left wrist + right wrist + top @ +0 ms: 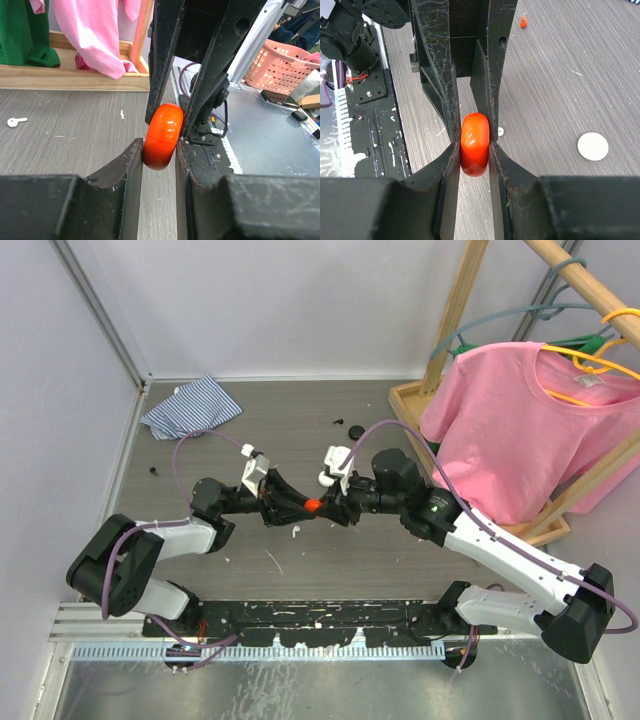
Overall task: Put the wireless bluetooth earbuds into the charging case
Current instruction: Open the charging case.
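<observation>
I have both tools on the red charging case [312, 505], which seems lifted clear over the middle of the table [560, 75]. My left gripper [159, 150] is pinched narrow on it from one end and my right gripper [474, 147] clamps it from the other. The lid looks closed, so I judge this the opening step: next, one grip must hold the base firm while the other works the seam apart without squirting it out. I count one red case, one white round case [593, 146] lying flat, one red earbud [523, 21] and one white earbud [16, 121], both loose on the table; the black specks in the top view are too small to name
</observation>
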Controlling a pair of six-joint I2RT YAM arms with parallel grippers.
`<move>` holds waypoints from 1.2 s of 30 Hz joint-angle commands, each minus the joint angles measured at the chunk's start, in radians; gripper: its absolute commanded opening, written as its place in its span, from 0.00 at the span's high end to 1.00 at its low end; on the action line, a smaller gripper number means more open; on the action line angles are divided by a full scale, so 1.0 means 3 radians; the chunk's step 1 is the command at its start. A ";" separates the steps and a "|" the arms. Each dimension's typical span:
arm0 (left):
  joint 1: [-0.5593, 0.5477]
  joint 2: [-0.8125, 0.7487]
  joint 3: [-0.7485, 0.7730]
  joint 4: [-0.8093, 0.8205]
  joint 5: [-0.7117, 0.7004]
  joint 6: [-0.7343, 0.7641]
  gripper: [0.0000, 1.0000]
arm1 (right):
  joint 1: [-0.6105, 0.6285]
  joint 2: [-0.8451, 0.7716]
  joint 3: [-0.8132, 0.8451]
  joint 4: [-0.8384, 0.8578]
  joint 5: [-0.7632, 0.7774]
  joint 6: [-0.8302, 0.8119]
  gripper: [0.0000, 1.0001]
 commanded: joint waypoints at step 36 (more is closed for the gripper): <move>-0.0117 -0.0615 0.0001 -0.1025 -0.0290 0.0941 1.00 | 0.0000 -0.0090 0.0070 0.0247 0.0812 -0.0100 0.42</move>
